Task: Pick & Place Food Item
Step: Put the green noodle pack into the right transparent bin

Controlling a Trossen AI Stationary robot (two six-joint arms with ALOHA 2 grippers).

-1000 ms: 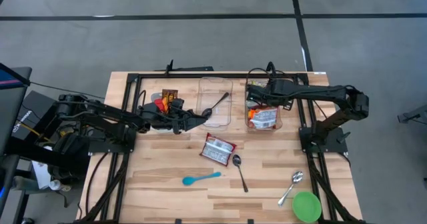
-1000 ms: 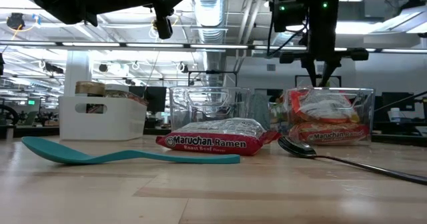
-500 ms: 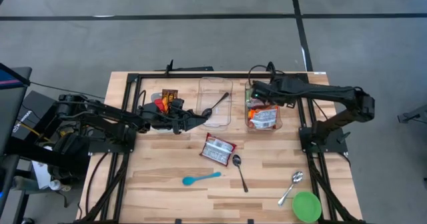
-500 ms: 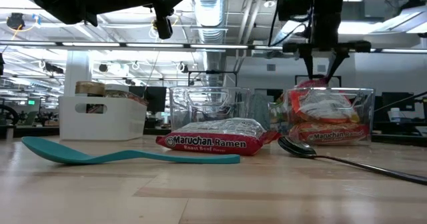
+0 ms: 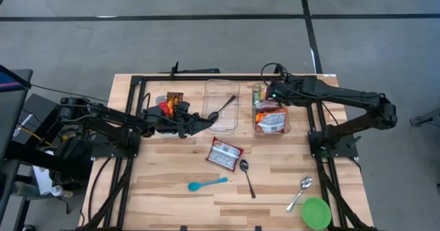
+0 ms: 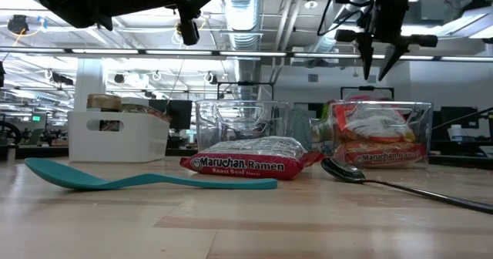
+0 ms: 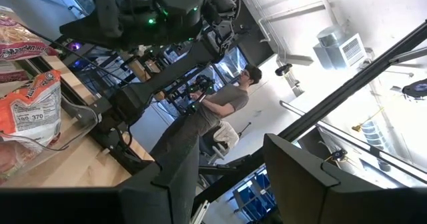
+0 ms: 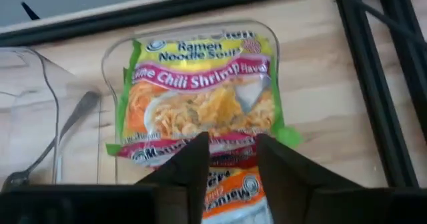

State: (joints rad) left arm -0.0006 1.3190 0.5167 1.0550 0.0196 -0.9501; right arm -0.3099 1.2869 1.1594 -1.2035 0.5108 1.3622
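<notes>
Resting in the clear container (image 5: 271,107) at the table's far right, a lime chili shrimp ramen packet (image 8: 197,94) is seen lying on top of other ramen packets (image 6: 377,139), flat and free of any grip. The right gripper (image 6: 379,62) is observed above the container, its jaws parted and empty; a second ago it was down at the packets inside, so it has been raised clear and the packet has been released. This placement is judged complete.

One Maruchan roast beef ramen packet (image 5: 224,153) is noted loose on the table (image 5: 165,190), near the middle, with a metal spoon (image 5: 246,176) just beside it. It is judged the likely next item.

A second clear container (image 5: 221,107), holding a dark spoon (image 5: 221,108), is recorded between the arms. The left gripper (image 5: 204,123) is held beside it, unmoved over the last second; its jaws stand partly parted with nothing between them.

A teal spoon (image 5: 207,183), another metal spoon (image 5: 300,192) and a green bowl (image 5: 315,212) are noted along the near edge. A person is visible in the room beyond.
</notes>
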